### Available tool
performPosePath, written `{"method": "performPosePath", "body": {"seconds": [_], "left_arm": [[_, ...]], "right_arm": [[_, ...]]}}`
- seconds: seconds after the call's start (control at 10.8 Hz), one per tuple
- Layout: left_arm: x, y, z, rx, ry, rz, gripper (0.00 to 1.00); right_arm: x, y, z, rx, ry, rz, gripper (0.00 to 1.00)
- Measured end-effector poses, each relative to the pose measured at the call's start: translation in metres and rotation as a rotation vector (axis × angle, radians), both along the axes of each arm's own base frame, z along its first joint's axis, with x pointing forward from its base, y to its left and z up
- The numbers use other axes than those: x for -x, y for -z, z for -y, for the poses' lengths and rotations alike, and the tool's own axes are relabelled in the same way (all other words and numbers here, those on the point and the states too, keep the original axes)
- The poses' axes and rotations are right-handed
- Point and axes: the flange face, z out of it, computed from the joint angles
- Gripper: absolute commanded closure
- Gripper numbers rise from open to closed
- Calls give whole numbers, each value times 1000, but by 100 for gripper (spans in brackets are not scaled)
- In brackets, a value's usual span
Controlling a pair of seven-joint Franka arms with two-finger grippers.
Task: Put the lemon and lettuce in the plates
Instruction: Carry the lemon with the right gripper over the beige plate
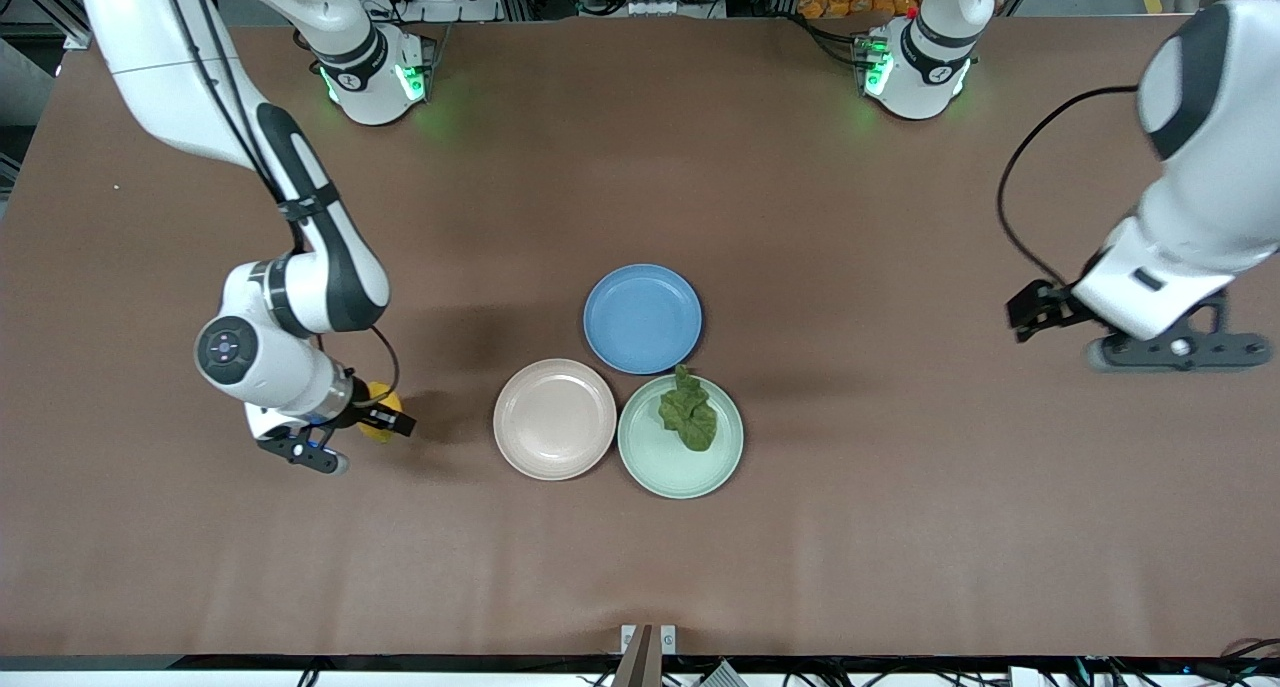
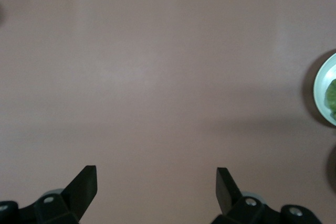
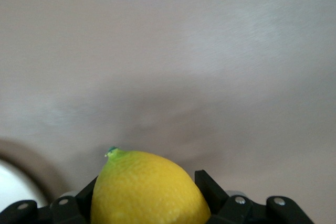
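We see the right gripper (image 1: 385,414) pinching the lemon (image 3: 149,190) between its fingers, over bare table toward the right arm's end, beside the pink plate (image 1: 554,419). The lettuce (image 1: 689,414) lies in the mint plate (image 1: 680,470). The left gripper (image 2: 156,187) waits, jaws spread

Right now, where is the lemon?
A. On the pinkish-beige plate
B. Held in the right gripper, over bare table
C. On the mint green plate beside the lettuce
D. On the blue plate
B. The right gripper is shut on the lemon over bare table toward the right arm's end, short of the pinkish-beige plate, which has nothing on it.
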Motion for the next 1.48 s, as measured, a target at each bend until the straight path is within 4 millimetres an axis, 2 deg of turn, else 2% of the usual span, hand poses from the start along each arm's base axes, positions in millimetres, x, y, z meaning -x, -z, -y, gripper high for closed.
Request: {"method": "performPosePath", "body": {"seconds": [0.37,0.46,0.65,0.92,1.11,1.48], "left_arm": [[12,-24,-60,151,-125,-22,0],[14,-28,-63,158,-130,-19,0],[19,-33,-48,160,-105,-14,0],[30,-41,-25,155,-79,-31,0],[37,-47,-10,139,-54,-33,0],[41,-46,-9,129,-52,-53,0]], "right_arm": [[5,-24,-99,-28,65,42,49],[7,-29,-124,-37,71,51,49],[11,-31,-151,-46,73,58,49],[10,-21,-173,-52,54,66,48],[10,-12,-195,-60,31,78,44],[17,22,-219,-75,34,99,44]]}}
